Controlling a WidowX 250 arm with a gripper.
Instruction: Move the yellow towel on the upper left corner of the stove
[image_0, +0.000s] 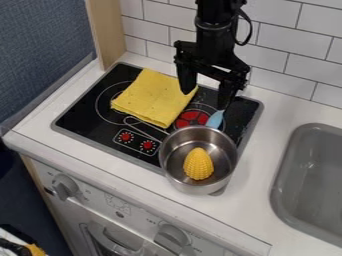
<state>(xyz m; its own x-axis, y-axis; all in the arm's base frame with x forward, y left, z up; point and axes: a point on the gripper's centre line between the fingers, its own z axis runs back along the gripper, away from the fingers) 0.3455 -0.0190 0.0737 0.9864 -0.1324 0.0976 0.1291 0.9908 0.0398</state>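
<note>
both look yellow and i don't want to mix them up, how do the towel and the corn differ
The towel is a flat, folded cloth, while the corn is rounded and tapers at one end. The towel's surface looks mostly smooth, the corn's is bumpy with rows of kernels. The towel lies directly on the stove; the corn is inside the pot. Both are yellow.

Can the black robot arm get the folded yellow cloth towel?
Probably yes. Its open, black two-finger end effector hangs close to the folded yellow towel, nothing lies on it, and the round silver metal pot doesn't cover it.
</note>
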